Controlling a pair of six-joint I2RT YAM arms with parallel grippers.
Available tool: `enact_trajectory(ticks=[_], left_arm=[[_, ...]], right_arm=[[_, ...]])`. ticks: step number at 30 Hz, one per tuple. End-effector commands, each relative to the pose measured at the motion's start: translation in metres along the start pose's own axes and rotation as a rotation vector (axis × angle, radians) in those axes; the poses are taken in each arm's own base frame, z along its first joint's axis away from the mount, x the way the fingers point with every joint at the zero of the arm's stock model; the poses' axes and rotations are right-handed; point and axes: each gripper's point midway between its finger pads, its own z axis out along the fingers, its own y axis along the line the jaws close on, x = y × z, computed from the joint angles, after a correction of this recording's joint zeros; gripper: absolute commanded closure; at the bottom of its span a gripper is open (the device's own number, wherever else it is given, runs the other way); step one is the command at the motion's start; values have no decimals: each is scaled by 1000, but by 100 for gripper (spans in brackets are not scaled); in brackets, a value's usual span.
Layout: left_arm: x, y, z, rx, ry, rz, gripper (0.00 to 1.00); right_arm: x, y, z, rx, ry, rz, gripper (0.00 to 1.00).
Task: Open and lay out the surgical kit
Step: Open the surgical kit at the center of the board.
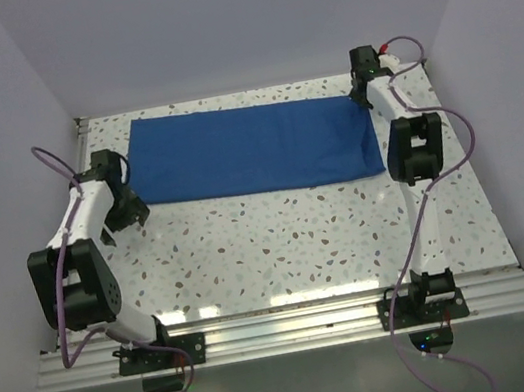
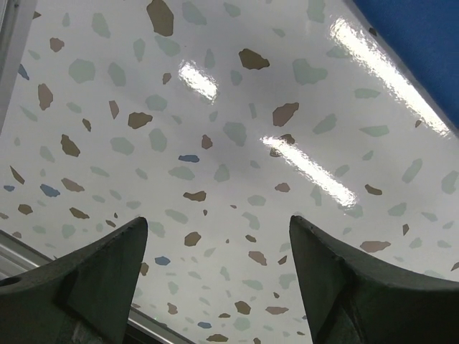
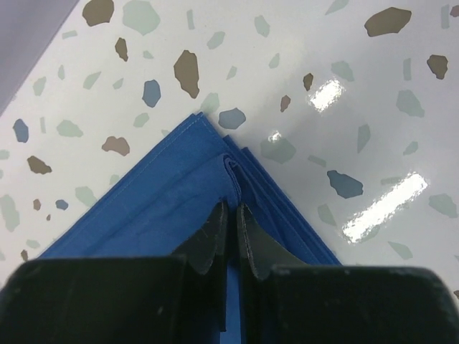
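Pinching wrap (image 3: 165,208) on table (image 3: 344,93): right fingers (image 3: 206,240)

The white, speckled tabletop (image 1: 300,240) is carrying a blue cloth (image 1: 248,148), which is lying flat as a long folded rectangle along the far side, reaching from left to right. Its far right corner is showing several stacked layers.
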Motion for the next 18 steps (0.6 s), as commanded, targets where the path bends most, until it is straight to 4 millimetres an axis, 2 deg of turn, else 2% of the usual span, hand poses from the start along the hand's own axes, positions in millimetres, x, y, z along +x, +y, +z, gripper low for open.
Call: enact_trajectory(ticks=[1,2,3,4,5,6,8,10,11,12,14,15,18], left_arm=[[-11,5,-22,32,-74,-34,16],[-16,6,-31,43,-104,-40,15],[-16,9,-35,45,-111,-38,12],[-19,11,-41,47,-130,-35,11],[-23,14,-51,64,-160,-42,11],[-23,14,-56,77,-173,-36,10],[-24,19,-68,95,-207,-22,9],[-22,18,-74,126,-222,1,8],[-18,19,-77,145,-230,4,8],[-17,18,-79,165,-238,6,8],[-8,15,-81,211,-238,20,8],[-6,14,-82,224,-242,16,8],[9,11,-82,273,-226,12,9]], right_arm=[[-48,37,-54,-186,-92,53,100],[-61,46,-71,-239,-123,73,100],[-50,51,-76,-254,-105,55,100],[-49,56,-86,-274,-107,38,100],[-57,65,-104,-315,-133,41,100],[-44,75,-114,-344,-121,17,100],[-40,85,-134,-366,-127,-15,100],[-22,98,-153,-389,-107,-47,100],[-17,107,-176,-411,-113,-62,100],[-5,106,-180,-409,-101,-83,100],[3,108,-199,-425,-108,-105,100],[15,109,-215,-444,-99,-131,100],[39,103,-239,-467,-49,-185,100]])
